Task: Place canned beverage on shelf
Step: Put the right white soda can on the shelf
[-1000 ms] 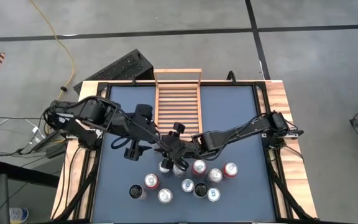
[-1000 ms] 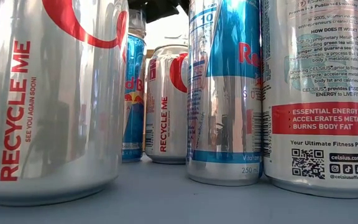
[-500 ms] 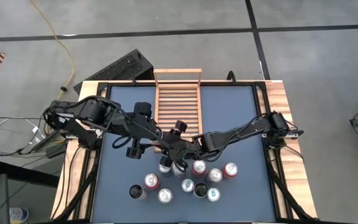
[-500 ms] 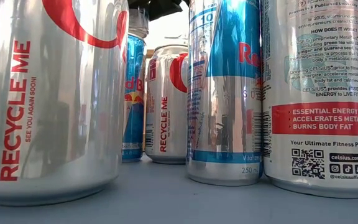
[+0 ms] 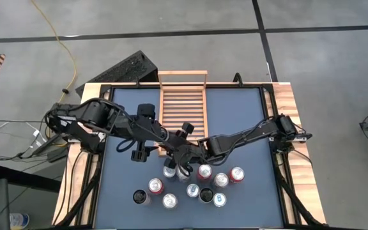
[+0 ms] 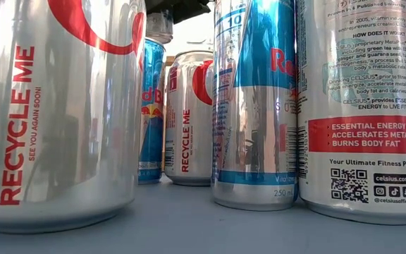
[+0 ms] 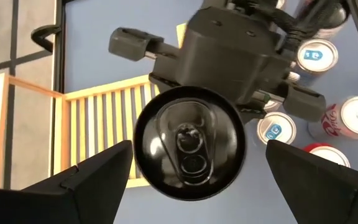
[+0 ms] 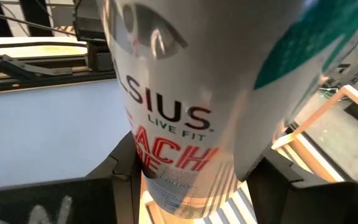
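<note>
Already the right tool [image 7: 229, 81] is gripping a white can [image 8: 185, 124] with a black top, holding it upright in the air over the near end of the shelf [image 5: 183, 105], which is lying bare. The left tool [image 5: 151, 133] is hanging just above that can, fingers [image 7: 92, 180] spread wide and holding nothing. Setting this can down is not yet done, and about ten other cans [image 5: 197, 185] are waiting on the tabletop [image 5: 248, 121].

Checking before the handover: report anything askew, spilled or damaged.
Nothing stands out. The right gripper holds a white Celsius can over the light-wood slatted shelf; the other cans stand upright, no spill visible.
</note>
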Tool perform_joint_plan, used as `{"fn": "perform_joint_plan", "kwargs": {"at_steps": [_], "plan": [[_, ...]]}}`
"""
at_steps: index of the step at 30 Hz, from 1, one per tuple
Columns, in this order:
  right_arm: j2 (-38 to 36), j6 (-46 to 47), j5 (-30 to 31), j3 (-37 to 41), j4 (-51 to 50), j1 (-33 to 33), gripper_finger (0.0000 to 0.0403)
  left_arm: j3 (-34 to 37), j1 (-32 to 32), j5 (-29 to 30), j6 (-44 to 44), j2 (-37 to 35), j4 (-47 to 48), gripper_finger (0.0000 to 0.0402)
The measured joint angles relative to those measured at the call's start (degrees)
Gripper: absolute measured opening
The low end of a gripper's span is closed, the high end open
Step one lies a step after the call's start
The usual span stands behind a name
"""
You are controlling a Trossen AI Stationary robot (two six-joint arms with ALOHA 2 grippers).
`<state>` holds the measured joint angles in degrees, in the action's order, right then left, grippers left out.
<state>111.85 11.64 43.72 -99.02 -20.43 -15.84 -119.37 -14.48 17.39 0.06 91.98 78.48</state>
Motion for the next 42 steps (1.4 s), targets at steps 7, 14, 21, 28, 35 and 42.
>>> {"fn": "perform_joint_plan", "kwargs": {"at_steps": [7,14,21,28,35,42], "plan": [[0.0,-0.1,1.2,0.0,0.0,0.0,0.0189,0.0,1.6,0.0,-0.3,0.0,-0.2,0.0358],[1.6,-1.2,2.5,0.1,0.9,0.0,0.0189,0.0,2.4,-0.6,-0.6,0.0,-1.4,0.0358],[2.9,-1.8,2.7,0.1,2.2,0.2,0.0189,0.0,3.0,-1.7,-0.9,0.0,-0.2,0.0358],[2.9,-2.6,2.4,0.1,3.1,0.2,0.0189,0.0,3.0,-3.2,-2.3,0.0,1.7,0.0357],[2.9,-2.3,2.0,0.1,3.3,0.2,0.0189,0.0,2.6,-3.9,-1.8,0.0,1.8,0.0357],[2.9,-2.0,1.0,0.1,3.3,0.7,0.0189,0.0,2.7,-6.7,-1.2,0.0,1.7,0.0357]]}}
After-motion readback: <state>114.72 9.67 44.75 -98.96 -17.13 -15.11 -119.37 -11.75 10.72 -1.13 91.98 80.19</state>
